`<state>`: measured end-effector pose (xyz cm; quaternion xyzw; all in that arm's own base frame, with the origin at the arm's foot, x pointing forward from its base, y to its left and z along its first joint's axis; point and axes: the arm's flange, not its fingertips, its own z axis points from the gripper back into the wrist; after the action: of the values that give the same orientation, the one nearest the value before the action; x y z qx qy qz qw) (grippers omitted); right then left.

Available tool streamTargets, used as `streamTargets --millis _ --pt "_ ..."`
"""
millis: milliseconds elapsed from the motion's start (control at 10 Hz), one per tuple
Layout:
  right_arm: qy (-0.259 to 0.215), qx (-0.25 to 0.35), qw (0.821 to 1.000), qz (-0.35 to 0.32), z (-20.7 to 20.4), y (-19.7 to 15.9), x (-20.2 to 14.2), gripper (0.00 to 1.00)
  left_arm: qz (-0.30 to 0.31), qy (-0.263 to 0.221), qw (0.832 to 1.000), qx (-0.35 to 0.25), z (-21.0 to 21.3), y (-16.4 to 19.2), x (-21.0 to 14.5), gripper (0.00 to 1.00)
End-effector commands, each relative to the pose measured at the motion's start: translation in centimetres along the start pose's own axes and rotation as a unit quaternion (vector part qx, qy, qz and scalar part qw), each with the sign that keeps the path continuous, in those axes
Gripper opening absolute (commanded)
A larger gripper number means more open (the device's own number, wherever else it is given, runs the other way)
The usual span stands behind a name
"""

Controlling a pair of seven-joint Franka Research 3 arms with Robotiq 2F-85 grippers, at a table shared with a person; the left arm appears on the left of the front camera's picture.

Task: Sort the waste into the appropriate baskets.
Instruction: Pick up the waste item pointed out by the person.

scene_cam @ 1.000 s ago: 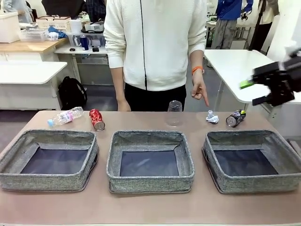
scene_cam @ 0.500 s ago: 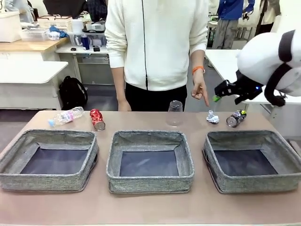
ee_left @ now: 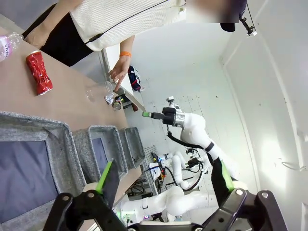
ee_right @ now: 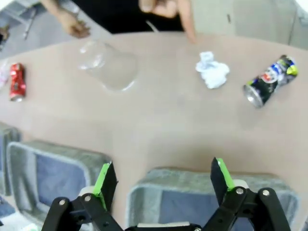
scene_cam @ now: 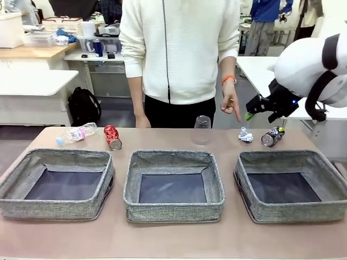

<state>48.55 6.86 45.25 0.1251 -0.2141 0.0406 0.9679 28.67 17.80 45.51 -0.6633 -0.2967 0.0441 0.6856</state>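
The right claw (ee_right: 162,169), wide open and empty, should lower toward one o'clock and straddle the small crumpled white scrap (ee_right: 212,70) centrally.

White tables (scene_cam: 32,81) stand behind, with a black backpack (scene_cam: 83,106) on the grey floor (scene_cam: 115,112).

Worktop (scene_cam: 173,241): I read tan, bare front strip | near row: left basket (scene_cam: 54,208), middle basket (scene_cam: 173,211), right basket (scene_cam: 293,212), apart | far left: clear bottle (scene_cam: 76,133) lying, red can (scene_cam: 112,137) just beside | far middle: clear cup (scene_cam: 201,130) standing | far right: white scrap (scene_cam: 245,135) near dark can (scene_cam: 271,136)
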Motion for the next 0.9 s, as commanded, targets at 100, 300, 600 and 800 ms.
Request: streamTargets --millis 100,300,600,800 --pt "0.050 -0.084 0.994 -0.039 -4.9 -2.4 6.8 1.00 -0.012 -0.005 1.000 -0.010 -0.1 -0.2 0.1 1.00" --pt "0.071 -0.086 0.993 -0.022 -8.9 -2.9 8.5 1.00 -0.012 -0.005 1.000 -0.010 -0.1 -0.2 0.1 1.00" --pt "0.109 -0.086 0.990 -0.006 -13.3 -3.1 9.2 1.00 -0.012 -0.005 1.000 -0.010 -0.1 -0.2 0.1 1.00" --pt "0.130 -0.088 0.988 0.010 -16.5 -3.4 9.2 1.00 -0.012 -0.005 1.000 -0.010 -0.1 -0.2 0.1 1.00"
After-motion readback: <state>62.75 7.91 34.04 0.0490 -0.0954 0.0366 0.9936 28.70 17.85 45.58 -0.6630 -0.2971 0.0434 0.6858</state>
